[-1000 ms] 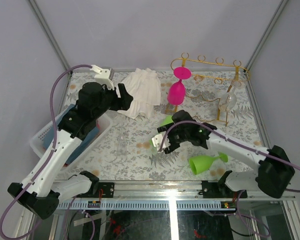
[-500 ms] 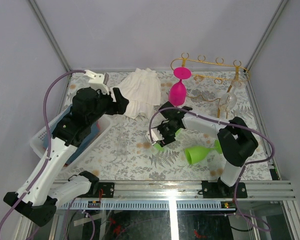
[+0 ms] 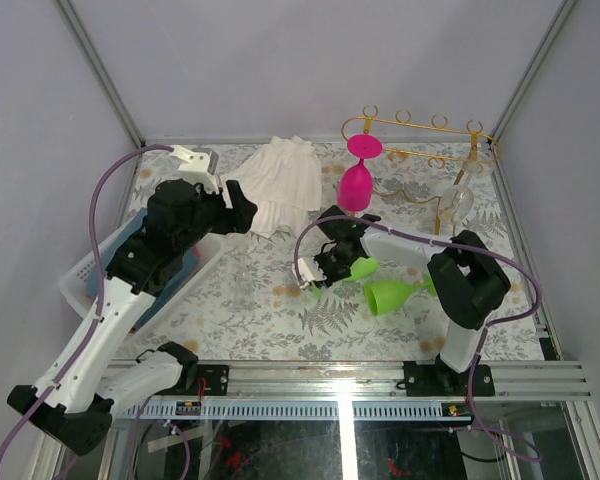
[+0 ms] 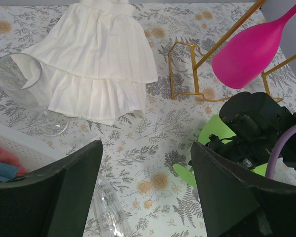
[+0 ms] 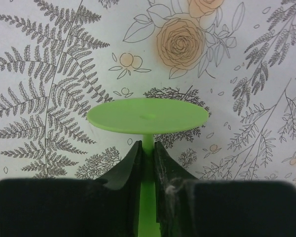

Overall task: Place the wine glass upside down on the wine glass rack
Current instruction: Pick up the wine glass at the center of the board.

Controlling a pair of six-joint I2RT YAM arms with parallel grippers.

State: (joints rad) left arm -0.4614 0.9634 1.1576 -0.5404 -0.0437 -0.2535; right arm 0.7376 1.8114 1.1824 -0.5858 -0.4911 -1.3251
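A: From above, where is the green wine glass [image 3: 363,267]?
B: It is seen down at the table [image 3: 260,320], well apart from the rack [image 3: 420,128]. Its stem is pinched by the right gripper [image 3: 325,283].
A: From the left wrist?
B: The left gripper [image 4: 145,187] is held open and empty.
A: From the right wrist?
B: A centred grip is needed before lifting. A second ago these jaws were apart.

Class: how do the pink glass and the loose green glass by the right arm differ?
The pink glass hangs upside down on the gold rack; the loose green glass lies sideways on the table. One is pink, the other green. Both are opaque stemmed glasses.
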